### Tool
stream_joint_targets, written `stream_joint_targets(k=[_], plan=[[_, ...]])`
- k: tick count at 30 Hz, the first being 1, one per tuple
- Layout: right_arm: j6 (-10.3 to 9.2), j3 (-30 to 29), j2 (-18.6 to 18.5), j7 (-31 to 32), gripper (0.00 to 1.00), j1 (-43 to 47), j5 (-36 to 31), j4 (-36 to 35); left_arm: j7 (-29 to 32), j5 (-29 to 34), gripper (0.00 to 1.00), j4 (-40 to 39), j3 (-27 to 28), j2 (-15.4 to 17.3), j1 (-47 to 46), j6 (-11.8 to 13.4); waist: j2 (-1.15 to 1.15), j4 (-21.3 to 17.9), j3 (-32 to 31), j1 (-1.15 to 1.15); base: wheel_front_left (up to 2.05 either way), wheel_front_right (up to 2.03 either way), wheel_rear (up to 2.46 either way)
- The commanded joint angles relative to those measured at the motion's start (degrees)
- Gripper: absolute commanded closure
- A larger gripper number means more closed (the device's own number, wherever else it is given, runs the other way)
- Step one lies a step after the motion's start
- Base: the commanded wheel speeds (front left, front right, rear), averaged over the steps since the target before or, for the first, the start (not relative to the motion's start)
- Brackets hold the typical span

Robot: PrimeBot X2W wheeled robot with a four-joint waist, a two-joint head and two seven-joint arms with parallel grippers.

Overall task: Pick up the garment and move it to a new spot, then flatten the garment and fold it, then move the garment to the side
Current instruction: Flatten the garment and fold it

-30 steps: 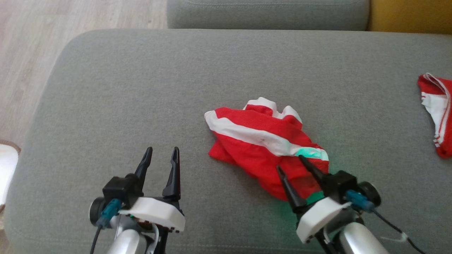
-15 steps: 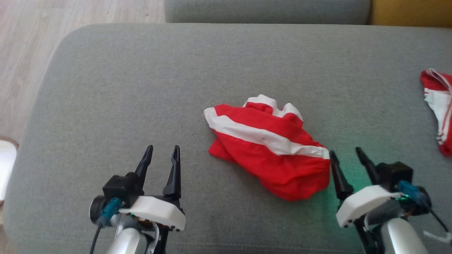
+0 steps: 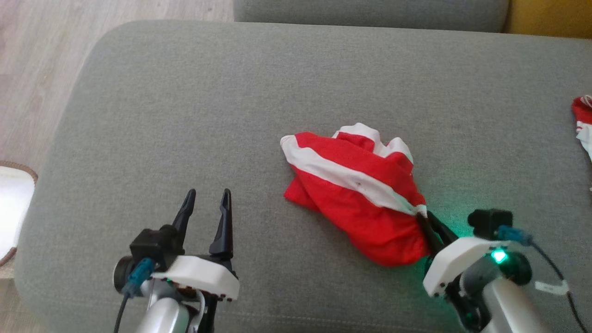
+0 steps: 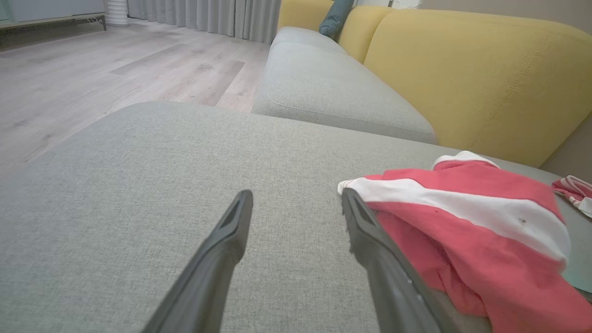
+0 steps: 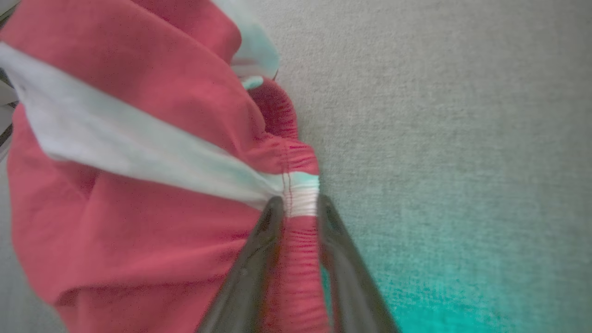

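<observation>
A crumpled red garment (image 3: 360,203) with a broad white stripe (image 3: 342,175) lies heaped right of centre on the grey sofa cushion (image 3: 185,115) before you. Your right gripper (image 5: 298,206) is pinched onto its gathered elastic waistband (image 5: 296,231) at the heap's near right edge, just where the stripe ends. The left gripper (image 3: 208,196) hangs with fingers spread over bare cushion, apart from the cloth. Expect thin, light, limp fabric that sags and bunches when lifted. The ribbed waistband looks the firmest hold, and a second grip along that band would likely help spread it. The cushion is coarse-woven with rounded corners. Another red-and-white piece (image 3: 582,125) lies at its far right, with a yellow backrest (image 4: 462,74) beyond.
</observation>
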Motion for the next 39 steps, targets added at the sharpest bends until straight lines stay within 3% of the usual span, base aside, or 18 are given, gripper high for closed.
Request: stream_joint_targets(k=[1,6,12,18,19,20,21,22,31,39], plan=[[0.37,1.4,-1.1,-0.7,1.0,-2.9,0.5,-1.2,-0.7,0.7,0.0,-1.8,2.1,0.3,-2.5,0.1,0.0,-0.2,0.0,0.0,0.0,0.0,0.0],[0.37,-1.8,-2.9,-5.1,1.0,-4.4,-1.4,0.2,-0.7,0.8,0.0,-1.7,2.3,0.3,-2.2,0.1,0.0,-1.4,-0.4,0.0,0.0,0.0,0.0],[0.37,-10.5,-3.6,-9.2,1.0,-5.7,-12.4,3.5,-0.7,1.0,0.0,-1.2,1.9,0.1,-1.7,-0.1,0.0,-2.9,-1.1,0.0,0.0,0.0,0.0],[0.37,-14.8,-1.9,-10.4,1.0,-6.6,-20.2,5.9,-0.7,1.0,0.0,-0.9,1.5,0.0,-1.5,-0.1,0.0,-3.5,-1.2,0.0,0.0,0.0,0.0],[0.37,-15.3,-1.6,-10.6,0.88,-6.8,-21.1,6.2,-0.7,1.0,0.0,-0.9,1.5,0.0,-1.5,-0.1,0.0,-3.5,-1.2,0.0,0.0,0.0,0.0],[0.37,-15.8,-1.3,-10.9,0.61,-7.0,-21.8,6.5,-0.7,1.0,0.0,-0.8,1.5,0.0,-1.5,-0.1,0.0,-3.6,-1.2,0.0,0.0,0.0,0.0],[0.37,-16.3,-1.0,-11.3,0.23,-7.2,-22.4,6.8,-0.7,1.0,0.0,-0.8,1.5,0.0,-1.5,-0.1,0.0,-3.6,-1.2,0.0,0.0,0.0,0.0],[0.37,-16.8,-0.7,-11.9,0.0,-7.3,-22.9,6.9,-0.7,1.0,0.0,-0.7,1.5,0.0,-1.6,-0.2,0.0,-3.6,-1.2,0.0,0.0,0.0,0.0],[0.37,-18.8,1.0,-16.0,0.0,-7.0,-23.9,5.1,-0.7,1.0,0.0,-0.6,2.0,0.0,-1.7,-0.1,0.0,-4.1,-2.9,0.0,0.0,0.0,0.0],[0.37,-15.8,1.8,-18.1,0.0,-3.6,-20.9,-3.5,-0.7,1.1,0.0,-0.8,2.7,0.0,-1.4,0.0,0.0,-5.3,-6.0,0.0,0.0,0.0,0.0]])
